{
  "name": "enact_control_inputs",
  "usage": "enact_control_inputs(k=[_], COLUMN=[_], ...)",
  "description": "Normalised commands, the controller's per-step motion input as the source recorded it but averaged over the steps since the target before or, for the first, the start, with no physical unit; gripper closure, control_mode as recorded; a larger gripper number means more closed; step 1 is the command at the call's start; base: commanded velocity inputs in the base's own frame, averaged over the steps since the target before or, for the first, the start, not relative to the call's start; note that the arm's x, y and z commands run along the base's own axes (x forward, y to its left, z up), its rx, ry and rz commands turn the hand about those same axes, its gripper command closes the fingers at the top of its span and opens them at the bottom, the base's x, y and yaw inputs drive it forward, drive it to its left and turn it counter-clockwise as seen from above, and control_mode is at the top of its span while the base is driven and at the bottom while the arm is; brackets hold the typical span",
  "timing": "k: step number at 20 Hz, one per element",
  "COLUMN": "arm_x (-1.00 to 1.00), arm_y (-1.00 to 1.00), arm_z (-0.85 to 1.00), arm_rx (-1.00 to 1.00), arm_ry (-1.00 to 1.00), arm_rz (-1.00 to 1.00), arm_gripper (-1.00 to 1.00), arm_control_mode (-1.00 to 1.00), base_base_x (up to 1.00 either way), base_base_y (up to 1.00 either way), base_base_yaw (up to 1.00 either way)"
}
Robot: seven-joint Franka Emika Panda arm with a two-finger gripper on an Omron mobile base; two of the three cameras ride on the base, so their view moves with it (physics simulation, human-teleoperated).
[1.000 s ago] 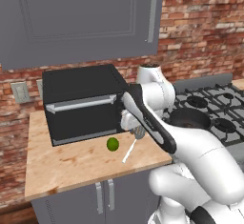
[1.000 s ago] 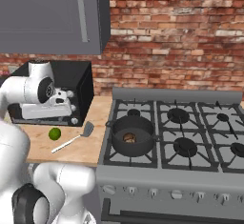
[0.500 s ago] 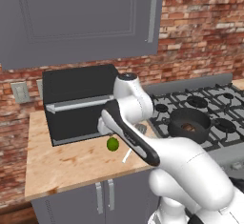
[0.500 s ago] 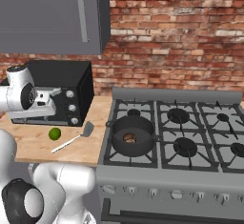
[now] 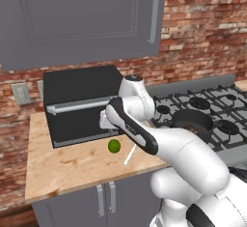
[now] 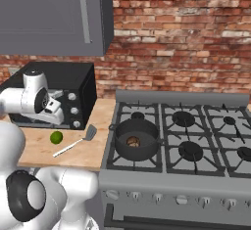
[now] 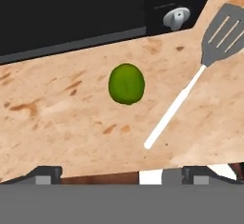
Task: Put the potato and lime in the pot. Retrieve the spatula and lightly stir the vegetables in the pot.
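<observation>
The lime (image 7: 126, 84) lies loose on the wooden counter (image 5: 62, 165), just in front of the black toaster oven (image 5: 79, 103) and near the spatula (image 7: 190, 85), which rests flat with its slotted head toward the stove and its pale handle pointing past the lime toward the counter's front edge. The two do not touch. The potato (image 6: 133, 141) already sits inside the pot (image 6: 136, 139) on the front left burner of the stove (image 6: 196, 146), so the lime looks to be the next thing to fetch. That would explain the pose: the gripper (image 7: 121, 173) hangs above the counter with its jaws spread wide and nothing between them, the hand camera looking down on the lime from a little to one side.

Compared with a second ago, the arm has swung away from the stove side, leftward across the oven front, and the hand has turned to face down. Lime, spatula and pot lie where they were.
</observation>
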Motion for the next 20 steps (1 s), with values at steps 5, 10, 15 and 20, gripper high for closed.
enact_control_inputs(k=[5,10,15,20], arm_x=[0.13,0.3,0.1,0.0], arm_y=[0.0,-0.01,0.0,0.16], arm_z=[-0.24,-0.44,-0.49,-0.47], arm_rx=[0.0,-0.05,-0.07,-0.07], arm_ry=[0.02,0.0,0.0,-0.02], arm_rz=[0.02,0.05,0.05,0.09], arm_gripper=[-1.0,-1.0,-1.0,-1.0], arm_control_mode=[-1.0,-1.0,-1.0,-1.0], base_base_x=[0.0,0.0,0.0,0.0], base_base_y=[0.0,0.0,0.0,0.0], base_base_yaw=[0.0,0.0,0.0,0.0])
